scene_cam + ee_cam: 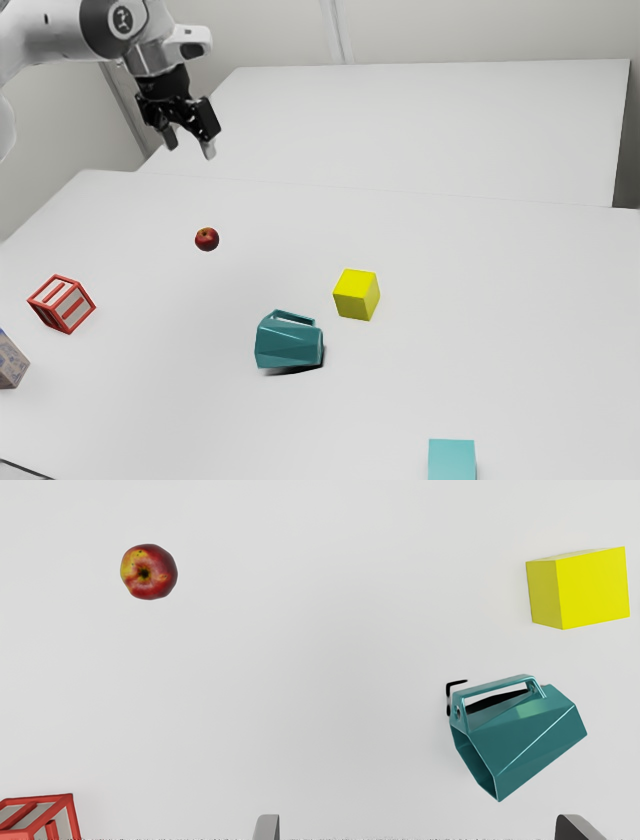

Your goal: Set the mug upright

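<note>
High above the table's far-left part in the exterior view, the gripper is open and holds nothing. The teal mug lies on its side on the table, well below and away from it, its handle on the upper side. In the wrist view the gripper has its fingertips wide apart at the bottom edge. There the mug shows its open mouth turned toward the fingertips' side, and its handle faces the yellow cube's side.
A yellow cube stands near the mug. A red apple lies between mug and arm. The red-and-white cube and a patterned box are at the exterior view's left, a light teal block at its bottom edge.
</note>
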`<move>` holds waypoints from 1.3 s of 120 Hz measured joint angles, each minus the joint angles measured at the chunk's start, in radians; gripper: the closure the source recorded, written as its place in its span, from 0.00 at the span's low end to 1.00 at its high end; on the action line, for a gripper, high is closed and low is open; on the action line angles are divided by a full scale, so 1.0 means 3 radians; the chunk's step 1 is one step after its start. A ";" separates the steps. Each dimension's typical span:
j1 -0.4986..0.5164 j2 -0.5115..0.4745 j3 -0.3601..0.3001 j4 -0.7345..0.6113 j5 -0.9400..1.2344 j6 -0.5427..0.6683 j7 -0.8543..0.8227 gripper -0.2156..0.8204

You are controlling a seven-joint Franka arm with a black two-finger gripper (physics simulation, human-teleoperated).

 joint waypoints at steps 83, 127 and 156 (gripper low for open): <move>0.0006 -0.0103 0.0505 -0.1718 -0.1826 0.0264 0.0212 0.21; 0.0020 -0.0191 0.0412 -0.2475 -0.2499 0.0756 0.0399 0.21; -0.0050 -0.0316 0.0351 -0.2922 -0.2864 0.1052 0.0473 0.21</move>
